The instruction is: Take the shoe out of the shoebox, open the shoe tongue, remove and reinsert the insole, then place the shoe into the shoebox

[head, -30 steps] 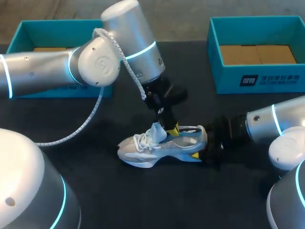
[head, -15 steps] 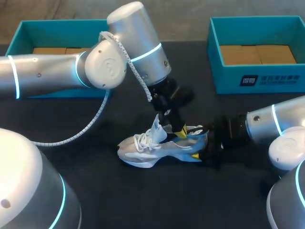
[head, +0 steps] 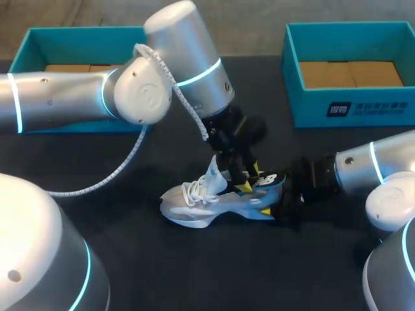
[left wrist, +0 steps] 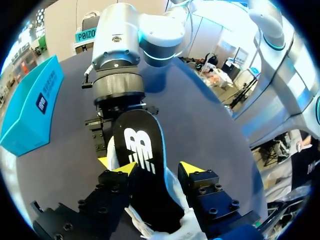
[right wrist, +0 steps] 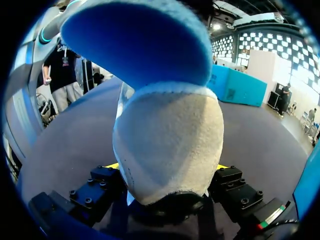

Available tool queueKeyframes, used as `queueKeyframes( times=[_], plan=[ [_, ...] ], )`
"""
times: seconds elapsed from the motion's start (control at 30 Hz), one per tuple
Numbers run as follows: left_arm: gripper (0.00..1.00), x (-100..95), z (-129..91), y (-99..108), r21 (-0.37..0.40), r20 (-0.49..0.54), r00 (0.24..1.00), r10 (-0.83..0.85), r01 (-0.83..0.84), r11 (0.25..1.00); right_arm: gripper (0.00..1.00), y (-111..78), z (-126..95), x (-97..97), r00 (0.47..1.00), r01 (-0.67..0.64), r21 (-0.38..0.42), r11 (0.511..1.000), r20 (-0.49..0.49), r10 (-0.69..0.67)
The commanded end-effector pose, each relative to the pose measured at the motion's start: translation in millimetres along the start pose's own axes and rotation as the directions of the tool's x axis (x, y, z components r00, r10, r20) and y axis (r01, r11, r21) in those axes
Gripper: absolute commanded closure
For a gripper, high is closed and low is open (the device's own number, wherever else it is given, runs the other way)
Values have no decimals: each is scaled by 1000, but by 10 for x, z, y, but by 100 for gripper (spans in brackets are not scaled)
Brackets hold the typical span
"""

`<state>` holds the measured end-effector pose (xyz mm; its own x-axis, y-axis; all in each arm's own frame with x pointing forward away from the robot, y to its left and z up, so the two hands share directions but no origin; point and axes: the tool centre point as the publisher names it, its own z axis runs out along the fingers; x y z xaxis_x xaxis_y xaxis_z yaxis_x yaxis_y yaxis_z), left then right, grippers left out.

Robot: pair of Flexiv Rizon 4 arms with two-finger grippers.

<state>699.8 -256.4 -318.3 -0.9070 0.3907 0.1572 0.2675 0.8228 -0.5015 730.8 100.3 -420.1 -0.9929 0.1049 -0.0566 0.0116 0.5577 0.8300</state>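
A white and grey shoe (head: 201, 201) lies on the black table, toe to the left. My right gripper (head: 280, 204) is shut on its heel; in the right wrist view the beige heel (right wrist: 170, 145) fills the gap between the fingers of the right gripper (right wrist: 167, 175). The black insole (left wrist: 140, 165) with a white logo lies along the shoe's opening, and its blue rear end (right wrist: 140, 40) juts over the heel collar. My left gripper (head: 249, 178) hangs over the opening. Seen from the left wrist, the left gripper (left wrist: 155, 167) is open, with its yellow tips on either side of the insole.
A teal shoebox (head: 350, 110) with brown cardboard inside stands at the back right. Another teal box (head: 32, 45) stands at the back left, partly behind my left arm. My right arm (left wrist: 120, 100) faces the left wrist camera from beyond the shoe.
My left gripper has shifted right over the shoe's opening, and its fingers have parted, letting go of the insole. The right gripper has kept still on the heel.
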Motion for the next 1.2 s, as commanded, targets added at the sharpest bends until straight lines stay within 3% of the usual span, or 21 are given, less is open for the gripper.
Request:
queueKeyframes(
  times=[0.03,0.1,0.37,0.6,0.9,1.2],
  plan=[
    [43,175,-14,-4,-44,115,993,7,-2,999,100,9,25,-4,1000,-1,7,1000,1,1],
    [38,195,8,-6,-46,139,990,19,-12,999,100,9,25,-4,1000,-1,7,1000,1,1],
    [42,202,85,-26,-101,261,965,31,-5,995,100,9,25,-4,1000,-1,7,1000,1,1],
    [51,179,116,-11,-100,383,923,38,0,995,100,9,25,-4,1000,-1,7,1000,1,1],
    [51,147,151,13,-142,544,837,63,17,990,100,9,25,-4,1000,-1,7,1000,1,1],
    [49,113,210,22,-132,606,792,68,16,991,100,9,25,-4,1000,-1,7,1000,1,1]
  ],
)
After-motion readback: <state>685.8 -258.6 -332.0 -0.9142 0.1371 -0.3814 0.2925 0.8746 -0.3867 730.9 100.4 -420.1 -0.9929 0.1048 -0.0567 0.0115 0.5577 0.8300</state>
